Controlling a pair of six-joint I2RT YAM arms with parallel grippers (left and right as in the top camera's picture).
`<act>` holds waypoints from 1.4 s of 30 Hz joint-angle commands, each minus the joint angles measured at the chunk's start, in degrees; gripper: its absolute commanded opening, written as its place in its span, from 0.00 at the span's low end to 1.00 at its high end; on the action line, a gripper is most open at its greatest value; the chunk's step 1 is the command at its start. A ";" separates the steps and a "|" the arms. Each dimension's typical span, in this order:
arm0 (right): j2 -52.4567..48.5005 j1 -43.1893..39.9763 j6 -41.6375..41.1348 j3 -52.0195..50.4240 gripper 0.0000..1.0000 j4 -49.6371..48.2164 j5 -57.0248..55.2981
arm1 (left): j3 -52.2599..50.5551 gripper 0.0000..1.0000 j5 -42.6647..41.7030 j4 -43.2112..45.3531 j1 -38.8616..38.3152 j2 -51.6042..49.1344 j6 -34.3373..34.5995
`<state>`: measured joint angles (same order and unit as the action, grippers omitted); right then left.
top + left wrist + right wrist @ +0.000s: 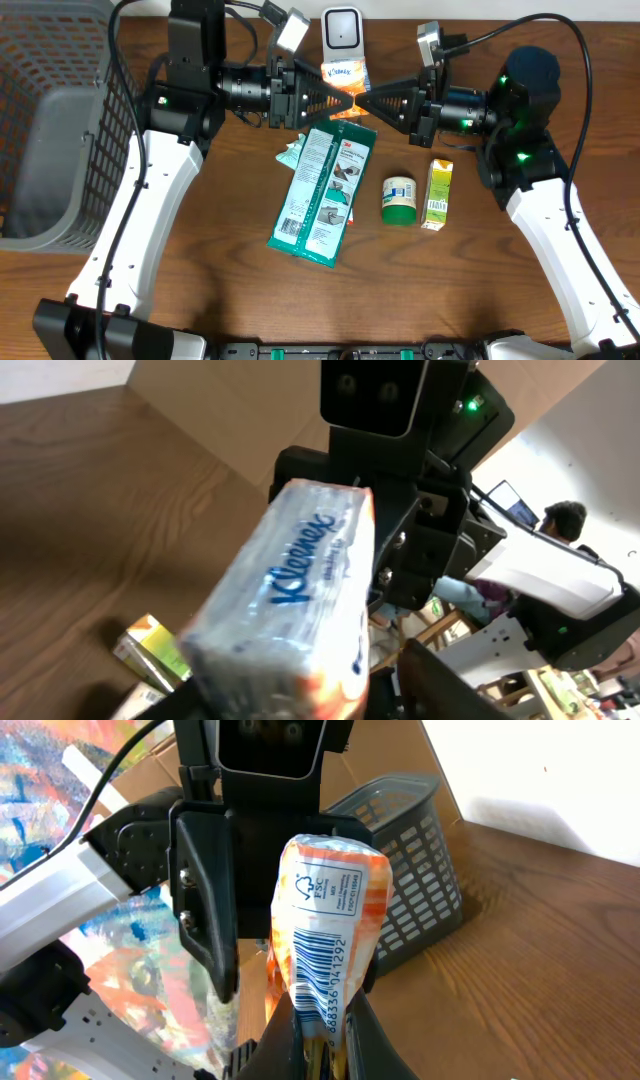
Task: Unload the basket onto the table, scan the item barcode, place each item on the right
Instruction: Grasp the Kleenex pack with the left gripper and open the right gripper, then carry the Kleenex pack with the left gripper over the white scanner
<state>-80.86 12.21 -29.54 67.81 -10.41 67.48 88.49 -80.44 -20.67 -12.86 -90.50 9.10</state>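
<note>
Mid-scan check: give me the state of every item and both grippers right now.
Tissue pack: held up in the air, barcode facing the right wrist camera.
Right gripper: fingers shut on the pack's end.
Left gripper: fingers flank the pack; grip unclear.
Scanner: lying flat.
3M package: lying flat, overlapping a teal packet.
Jar: lying on its side, lid on.
Juice carton: lying flat.
</note>
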 commanded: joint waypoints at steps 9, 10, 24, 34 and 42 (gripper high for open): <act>0.04 -1.27 2.34 0.59 0.08 4.76 -1.03 | 0.52 0.32 0.81 0.26 -0.17 -0.09 -0.22; 0.04 -1.29 2.75 0.59 0.20 5.84 -1.27 | 0.52 0.31 0.79 0.24 -0.17 -0.09 -0.22; -0.02 -8.81 -0.26 0.76 0.75 11.72 3.72 | 4.63 0.07 25.64 -6.86 -0.02 -0.09 10.25; -0.04 -8.20 4.13 3.30 0.61 39.47 -27.91 | 33.20 0.07 65.09 -43.06 -1.64 -2.69 4.00; -3.06 -3.19 9.01 20.92 0.63 70.10 -57.86 | 56.94 0.07 76.22 -60.28 -2.99 -18.58 3.13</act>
<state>-82.46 7.70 -23.22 82.89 55.27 24.21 140.35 -10.90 -77.45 -15.51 -100.88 13.43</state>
